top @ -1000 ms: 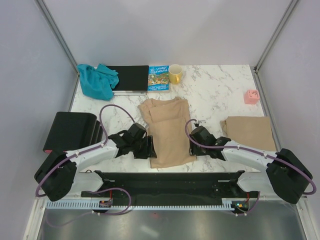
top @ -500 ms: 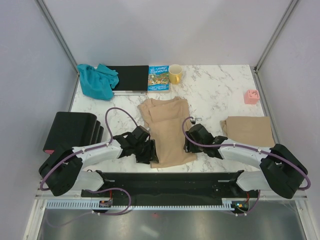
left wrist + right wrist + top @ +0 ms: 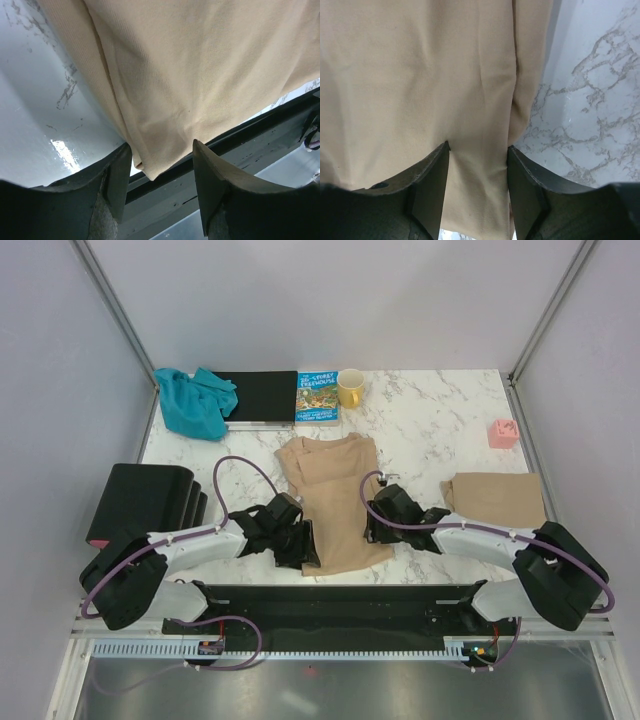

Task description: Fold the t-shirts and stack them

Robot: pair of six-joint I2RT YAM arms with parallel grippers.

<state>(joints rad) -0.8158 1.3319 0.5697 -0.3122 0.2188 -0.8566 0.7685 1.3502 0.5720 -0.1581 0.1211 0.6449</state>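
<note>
Three garments are on the marble table (image 3: 430, 425): one teal and two tan. The teal-blue garment (image 3: 193, 402) lies crumpled far beyond the left gripper (image 3: 306, 550) and off to its left. To its right, also at the far edge, stand one black board (image 3: 262, 397), one picture book (image 3: 317, 398) and one yellow mug (image 3: 350, 388). The left gripper's jaws are spread and clamp nothing; the near left corner of the long tan t-shirt (image 3: 335, 502) pokes loosely between its two fingers (image 3: 117, 175). That shirt stretches away between the two grippers. At its right edge the right gripper (image 3: 372, 530) is also released, its fingers (image 3: 432, 180) apart with the flat cloth and its folded side edge beneath them. The second tan t-shirt (image 3: 497, 504), folded square, rests to the right of that gripper, well apart. One pink block (image 3: 502, 433) sits beyond it.
</note>
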